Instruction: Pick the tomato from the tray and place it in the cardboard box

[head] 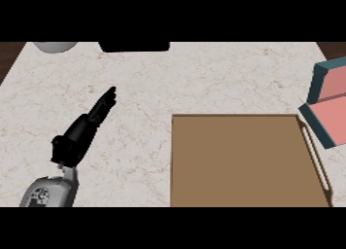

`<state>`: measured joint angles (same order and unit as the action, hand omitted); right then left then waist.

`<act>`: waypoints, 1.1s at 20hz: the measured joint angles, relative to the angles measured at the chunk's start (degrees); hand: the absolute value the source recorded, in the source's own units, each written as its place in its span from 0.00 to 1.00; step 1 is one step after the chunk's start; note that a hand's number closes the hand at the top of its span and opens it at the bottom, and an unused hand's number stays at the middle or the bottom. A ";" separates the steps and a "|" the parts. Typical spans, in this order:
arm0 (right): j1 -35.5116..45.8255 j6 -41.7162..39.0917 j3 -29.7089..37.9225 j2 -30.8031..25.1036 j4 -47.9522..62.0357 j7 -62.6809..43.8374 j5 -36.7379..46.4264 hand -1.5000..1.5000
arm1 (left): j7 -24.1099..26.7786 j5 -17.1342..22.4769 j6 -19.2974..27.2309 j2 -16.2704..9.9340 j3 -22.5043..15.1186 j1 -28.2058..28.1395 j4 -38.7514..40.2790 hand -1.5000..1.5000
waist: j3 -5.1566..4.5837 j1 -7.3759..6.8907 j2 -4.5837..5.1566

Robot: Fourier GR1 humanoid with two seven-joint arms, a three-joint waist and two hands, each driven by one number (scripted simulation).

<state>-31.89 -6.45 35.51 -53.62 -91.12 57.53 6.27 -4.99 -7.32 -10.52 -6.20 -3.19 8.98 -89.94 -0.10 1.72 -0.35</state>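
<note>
Left hand (86,129) rests open on the worktop (204,78), right hand and tomato unseen; brown tray (248,160) shows bare, pink box (337,107) beside it, so locating the tomato seemingly comes next.

One tray (248,160), one hand (79,133) (left).

The marble bench (204,78) carries a pale grey rounded vessel (55,46) at its far left edge, only partly in view. Just right of that vessel along the same far edge sits a flat black object (133,46), also cut off at the top.
</note>
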 measured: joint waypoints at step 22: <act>26.03 -15.26 -0.35 -7.78 8.41 -25.37 -7.39 1.00 | 1.27 -1.82 -0.37 1.98 -1.35 1.47 2.02 0.50 | 0.08 -2.32 0.46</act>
<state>-5.86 -21.71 35.16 -61.40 -82.71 32.16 -1.12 -3.72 -9.14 -10.89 -4.22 -4.54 10.45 -87.91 -0.02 -0.60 0.11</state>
